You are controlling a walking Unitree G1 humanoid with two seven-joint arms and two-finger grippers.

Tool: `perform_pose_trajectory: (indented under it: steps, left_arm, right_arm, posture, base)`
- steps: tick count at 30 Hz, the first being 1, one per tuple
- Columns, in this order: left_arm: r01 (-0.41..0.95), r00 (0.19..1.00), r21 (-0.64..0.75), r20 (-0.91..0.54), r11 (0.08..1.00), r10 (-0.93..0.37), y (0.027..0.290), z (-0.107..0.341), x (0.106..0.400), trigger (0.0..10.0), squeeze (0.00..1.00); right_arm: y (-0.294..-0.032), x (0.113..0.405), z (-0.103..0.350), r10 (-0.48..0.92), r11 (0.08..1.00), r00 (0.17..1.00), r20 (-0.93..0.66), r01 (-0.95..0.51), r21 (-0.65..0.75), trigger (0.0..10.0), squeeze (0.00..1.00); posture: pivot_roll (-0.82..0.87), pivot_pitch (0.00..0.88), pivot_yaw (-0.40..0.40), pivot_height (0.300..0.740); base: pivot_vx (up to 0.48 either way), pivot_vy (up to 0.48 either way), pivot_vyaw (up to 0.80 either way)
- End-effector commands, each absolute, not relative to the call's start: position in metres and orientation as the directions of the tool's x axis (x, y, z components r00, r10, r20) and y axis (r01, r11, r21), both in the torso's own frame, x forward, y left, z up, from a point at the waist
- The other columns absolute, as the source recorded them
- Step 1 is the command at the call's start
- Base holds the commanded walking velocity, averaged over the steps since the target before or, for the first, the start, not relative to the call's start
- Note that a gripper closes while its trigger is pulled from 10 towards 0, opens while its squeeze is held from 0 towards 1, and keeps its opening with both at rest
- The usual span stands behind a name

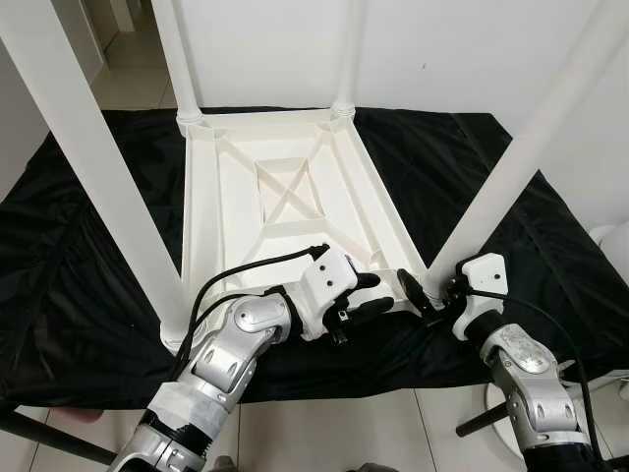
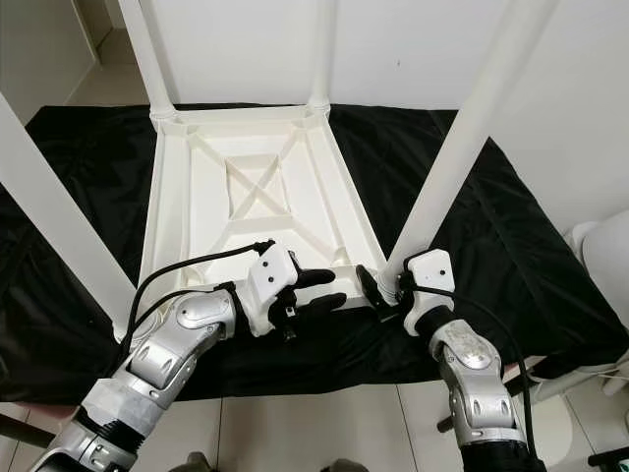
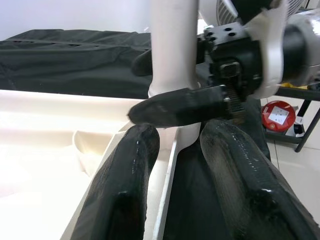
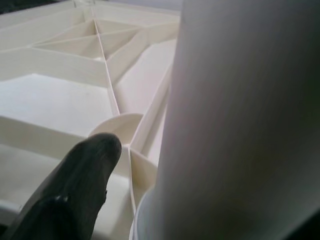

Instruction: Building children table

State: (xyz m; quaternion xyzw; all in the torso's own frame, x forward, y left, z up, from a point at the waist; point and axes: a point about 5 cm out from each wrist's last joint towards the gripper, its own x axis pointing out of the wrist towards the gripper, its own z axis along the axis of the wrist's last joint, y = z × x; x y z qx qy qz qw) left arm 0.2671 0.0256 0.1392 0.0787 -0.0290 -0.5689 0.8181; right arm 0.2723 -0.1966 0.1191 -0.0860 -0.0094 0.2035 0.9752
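A black cloth [image 1: 88, 295] lies spread beneath and well beyond the left gripper [image 1: 381, 295] and the right gripper [image 1: 423, 298], creased and reaching back to a plain white wall [image 1: 442, 49] far ahead of them. Behind both grippers its near edge meets a floor of pale beige tiles [image 1: 324, 433], glossy under even indoor light. Far ahead and to the left of the left gripper, the tiles run on through an opening [image 1: 123, 59]. Out past the right gripper stands a white rounded object [image 2: 604, 256]. Near it, low on the floor, are a red round item [image 3: 276, 114] and a black stand leg [image 3: 305, 135].
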Motion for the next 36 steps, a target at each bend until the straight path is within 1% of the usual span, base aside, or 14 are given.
perform_pose_trajectory:
  steps: [1,4,5,6,7,18,19,20,21,22,25,26,34,36]
  left_arm:
    - [0.925,0.35,0.175,-0.047,0.337,-0.935,0.025,0.139,0.268,10.0,0.0]
    - [0.926,0.349,0.175,-0.047,0.336,-0.936,0.024,0.139,0.268,10.0,0.0]
    - [0.926,0.347,0.174,-0.047,0.335,-0.937,0.024,0.14,0.268,10.0,0.0]
    - [0.926,0.347,0.174,-0.047,0.335,-0.937,0.024,0.14,0.268,10.0,0.0]
    - [0.927,0.345,0.175,-0.047,0.333,-0.937,0.024,0.14,0.268,10.0,0.0]
    - [0.928,0.343,0.176,-0.048,0.33,-0.938,0.024,0.139,0.266,10.0,0.0]
    - [0.928,0.342,0.176,-0.048,0.329,-0.938,0.024,0.138,0.266,10.0,0.0]
    - [0.928,0.341,0.175,-0.048,0.328,-0.939,0.024,0.138,0.266,10.0,0.0]
    - [0.928,0.341,0.175,-0.048,0.328,-0.939,0.024,0.138,0.266,10.0,0.0]
    - [0.929,0.34,0.175,-0.048,0.327,-0.939,0.024,0.138,0.266,10.0,0.0]
    - [0.929,0.339,0.175,-0.048,0.326,-0.94,0.024,0.138,0.266,10.0,0.0]
    - [0.93,0.337,0.175,-0.048,0.325,-0.94,0.023,0.138,0.265,10.0,0.0]
    - [0.931,0.333,0.175,-0.049,0.32,-0.942,0.023,0.138,0.265,10.0,0.0]
    - [0.931,0.333,0.175,-0.049,0.32,-0.942,0.023,0.138,0.265,10.0,0.0]
  right_arm:
    - [-0.194,0.279,0.118,0.43,0.881,0.902,-0.043,-0.429,-0.199,7.1,0.0]
    - [-0.193,0.282,0.118,0.442,0.874,0.896,-0.049,-0.442,-0.203,7.1,0.0]
    - [-0.191,0.284,0.118,0.451,0.87,0.891,-0.051,-0.451,-0.197,0.9,0.0]
    - [-0.191,0.284,0.118,0.451,0.87,0.891,-0.051,-0.451,-0.197,0.9,0.0]
    - [-0.19,0.284,0.117,0.458,0.866,0.887,-0.057,-0.46,-0.197,0.0,0.0]
    - [-0.191,0.277,0.112,0.467,0.869,0.883,-0.048,-0.468,-0.158,0.0,0.0]
    - [-0.191,0.276,0.113,0.446,0.88,0.894,-0.041,-0.446,-0.161,3.2,0.0]
    - [-0.191,0.276,0.113,0.433,0.888,0.901,-0.034,-0.433,-0.156,8.2,0.0]
    - [-0.191,0.276,0.113,0.433,0.888,0.901,-0.034,-0.433,-0.156,8.2,0.0]
    - [-0.19,0.274,0.114,0.395,0.905,0.918,-0.03,-0.395,-0.16,10.0,0.0]
    - [-0.189,0.273,0.114,0.371,0.915,0.928,-0.032,-0.371,-0.161,10.0,0.0]
    - [-0.185,0.272,0.113,0.31,0.94,0.95,-0.037,-0.312,-0.141,10.0,0.0]
    - [-0.168,0.272,0.117,0.155,0.982,0.988,-0.008,-0.155,-0.111,10.0,0.0]
    - [-0.168,0.272,0.117,0.155,0.982,0.988,-0.008,-0.155,-0.111,10.0,0.0]
  posture:
    - [-0.03,0.0,-0.003,0.74]
    - [-0.03,0.0,-0.003,0.74]
    - [-0.03,0.0,-0.003,0.74]
    - [-0.03,0.0,-0.003,0.74]
    - [-0.02,0.0,-0.004,0.74]
    - [-0.02,0.0,-0.012,0.74]
    - [-0.02,0.0,-0.012,0.74]
    - [-0.02,0.0,-0.013,0.74]
    - [-0.02,0.0,-0.013,0.74]
    - [-0.02,0.0,-0.013,0.74]
    - [-0.03,0.0,-0.012,0.74]
    - [-0.03,0.0,-0.013,0.74]
    - [-0.03,0.0,-0.013,0.74]
    - [-0.03,0.0,-0.013,0.74]
  base:
    - [0.0,0.0,0.0]
    - [0.0,0.0,0.0]
    - [0.0,0.0,0.0]
    - [0.0,0.0,0.0]
    - [0.0,0.0,0.0]
    - [0.0,0.0,0.0]
    - [0.0,0.0,0.0]
    - [0.0,0.0,0.0]
    - [0.0,0.0,0.0]
    - [0.0,0.0,0.0]
    - [0.0,0.0,0.0]
    - [0.0,0.0,0.0]
    - [0.0,0.0,0.0]
    - [0.0,0.0,0.0]
